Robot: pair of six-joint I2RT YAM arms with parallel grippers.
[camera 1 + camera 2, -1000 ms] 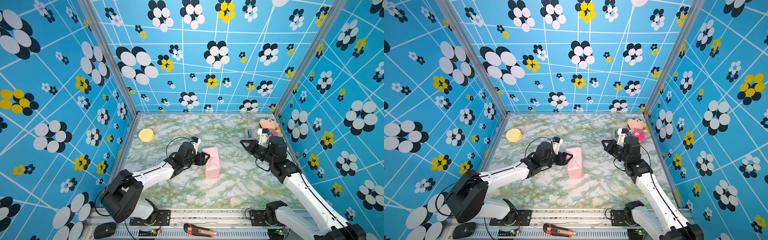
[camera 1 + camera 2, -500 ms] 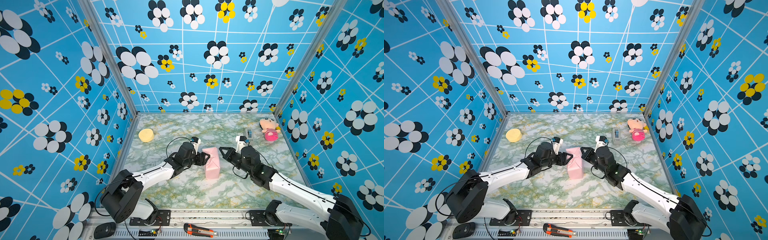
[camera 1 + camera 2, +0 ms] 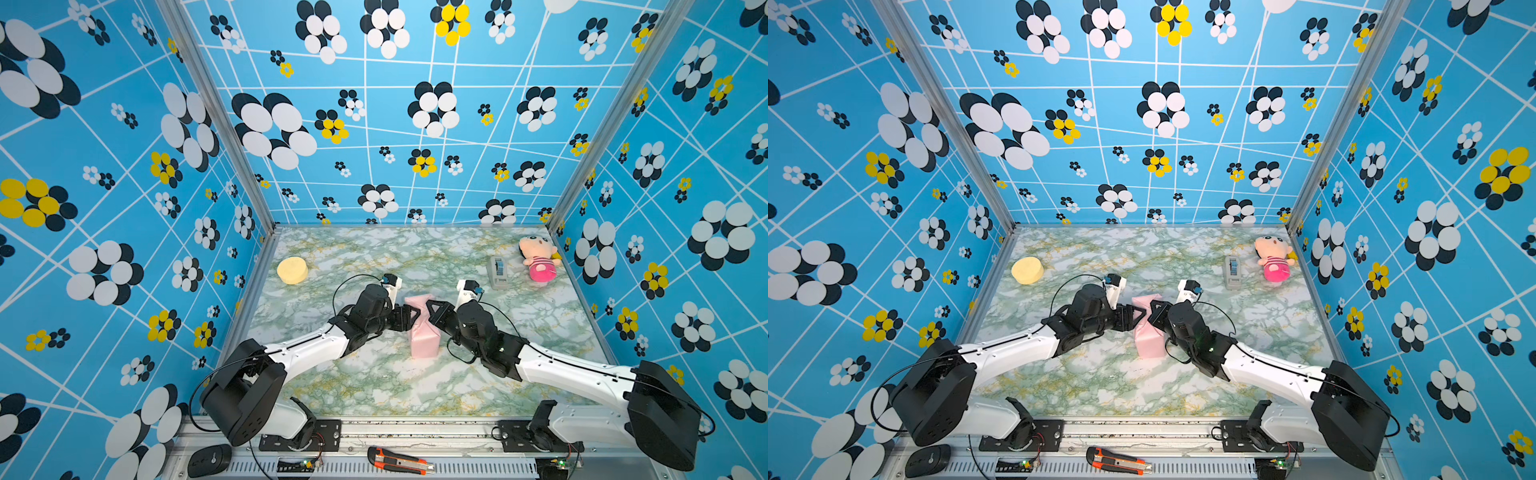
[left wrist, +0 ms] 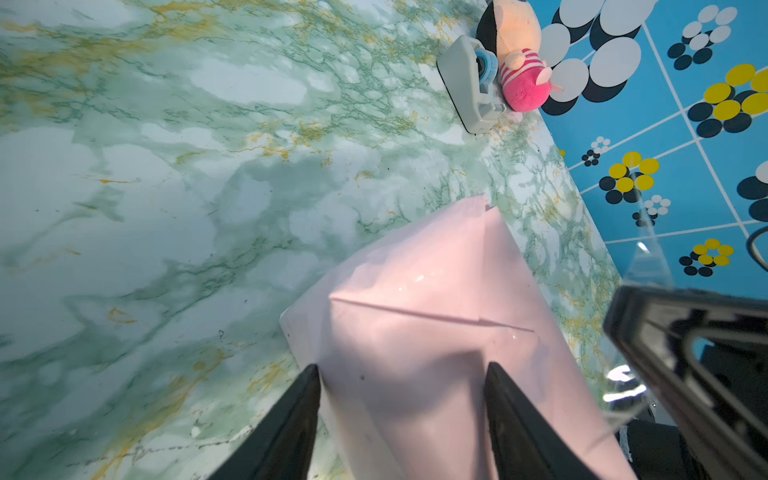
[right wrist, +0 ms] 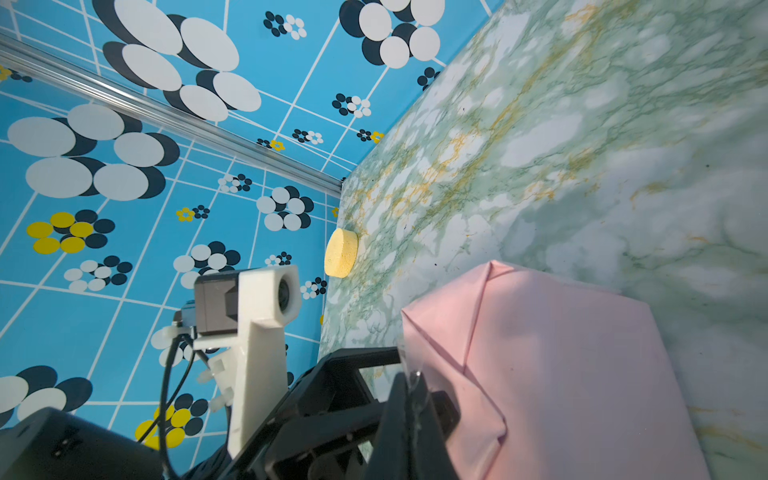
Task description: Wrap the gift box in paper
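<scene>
The gift box is hidden inside the paper (image 3: 423,332) (image 3: 1148,332), which is folded around it pale pink side out, making a parcel in mid-table. My left gripper (image 3: 409,318) (image 3: 1136,318) comes in from the left. In the left wrist view its fingers (image 4: 307,399) flank the paper (image 4: 436,311), clamped on the parcel's sides, left gripper (image 4: 401,370). My right gripper (image 3: 430,307) (image 3: 1154,308) sits at the parcel's upper right edge, jaws shut on a strip of clear tape (image 4: 648,257). The right wrist view shows the paper (image 5: 561,374) beside that gripper (image 5: 409,380).
A grey tape dispenser (image 3: 498,272) and a pink plush doll (image 3: 539,257) lie at the back right. A yellow round sponge (image 3: 292,270) is at the back left. A box cutter (image 3: 399,459) rests on the front rail. Patterned walls enclose three sides.
My right arm has swung from the back right by the tape dispenser across to the parcel's right edge, jaws shut. The left gripper and parcel have stayed put.
</scene>
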